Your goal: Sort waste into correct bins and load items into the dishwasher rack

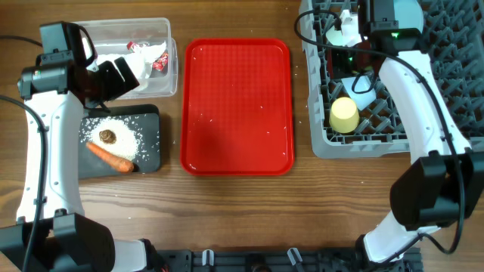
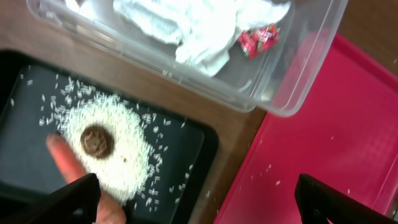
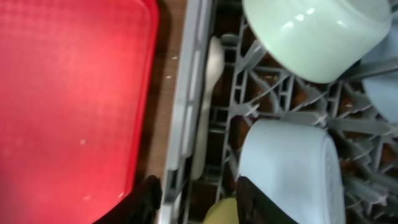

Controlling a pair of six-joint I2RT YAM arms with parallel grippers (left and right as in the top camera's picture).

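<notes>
Red serving tray [image 1: 238, 106] between tub [image 1: 172, 69] and rack [image 1: 363, 143]

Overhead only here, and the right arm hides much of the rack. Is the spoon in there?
Observer: Yes. In the right wrist view the spoon lies along the rack wall, on the side next to the red tray.
Operator: Is the right gripper holding it?
Observer: No. The right gripper is open, its fingers flanking the spoon's end without gripping it.
Operator: Any bowls loaded?
Observer: A green bowl and a blue bowl sit in the rack.
</notes>
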